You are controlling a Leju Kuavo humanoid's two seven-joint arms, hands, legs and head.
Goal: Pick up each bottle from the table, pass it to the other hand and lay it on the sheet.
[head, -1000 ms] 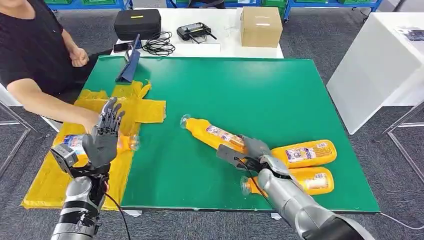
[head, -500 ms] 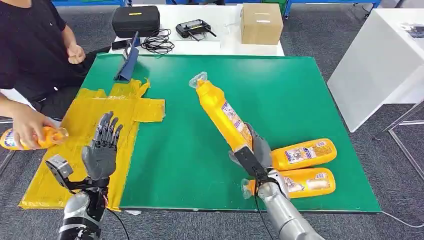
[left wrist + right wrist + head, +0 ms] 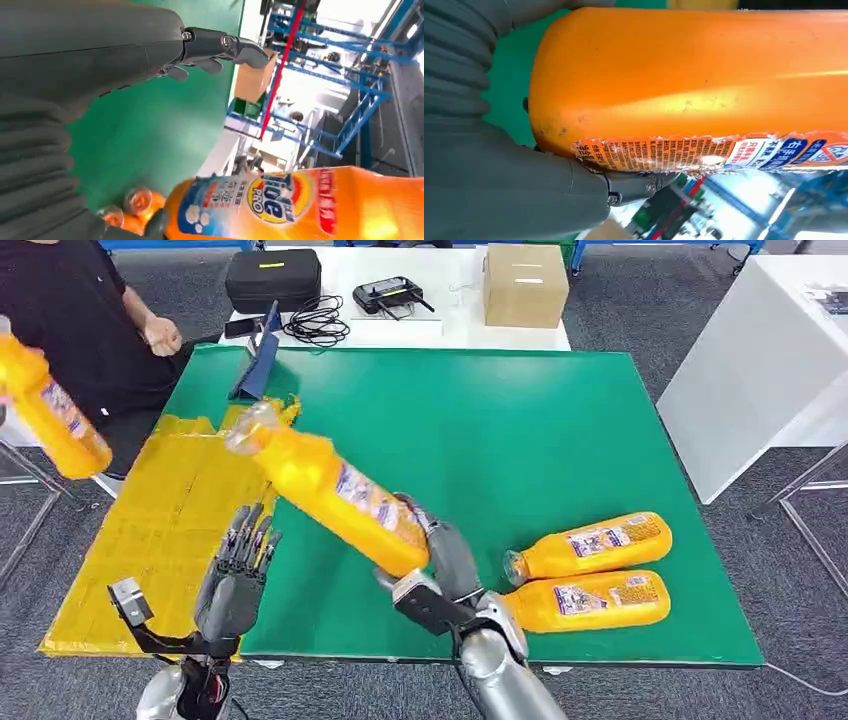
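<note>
A green bench [image 3: 560, 430] stands on grey carpet, with a yellow sheet [image 3: 150, 530] spread over its left side. Behind it a white table [image 3: 455, 328] carries a cardboard box [image 3: 525, 285] and a black case [image 3: 273, 280]. The right hand [image 3: 440, 565] grasps an orange bottle [image 3: 335, 495] by its base, lifted above the bench, its long axis slanting up with the cap toward the far left. Its label reads "Tide PRO" in the left wrist view. The left hand [image 3: 237, 575] is released, its fingers [image 3: 255, 535] spread, near the bottle. Two more bottles [image 3: 590, 575] lie side by side at the near right, caps pointing left. A person [image 3: 90, 320] at the far left holds another bottle [image 3: 50, 415].
</note>
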